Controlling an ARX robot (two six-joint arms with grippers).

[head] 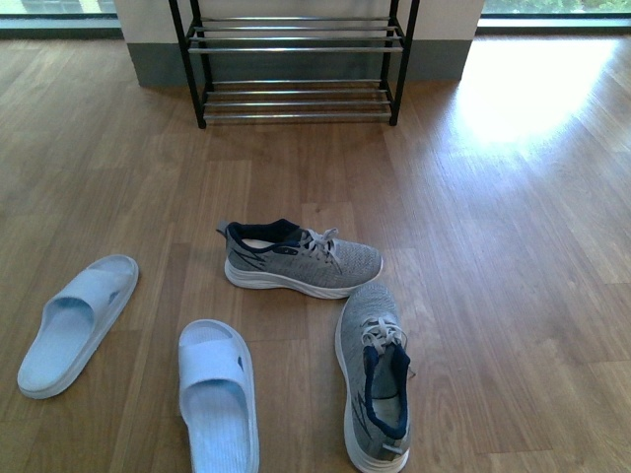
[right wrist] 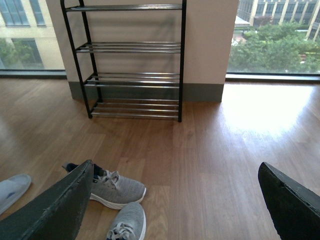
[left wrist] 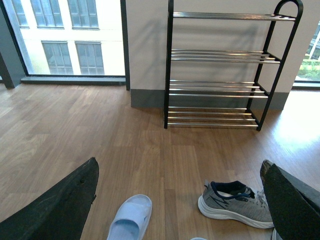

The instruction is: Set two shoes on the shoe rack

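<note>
The front view cut off the shoe rack [head: 296, 47] above its two lowest tiers. Both sneakers lay on the floor [head: 513, 256], well apart from it: one sneaker [head: 301, 259] sideways, the other sneaker [head: 377, 384] toe just beside it, heel at the frame's edge. Two pale slippers [head: 77, 323] lay further left. The left gripper [left wrist: 178, 165] and right gripper [right wrist: 175, 166] hung released, fingers spread wide

Far sneaker [head: 301, 260] and near sneaker [head: 376, 379]: grey knit, white soles, navy lining, dark side stripes. Rack [head: 296, 47] is black frame, chrome bars. One slide [head: 79, 321] and other slide [head: 218, 396] are pale blue. Floor [head: 513, 246] is warm brown woodgrain.
</note>
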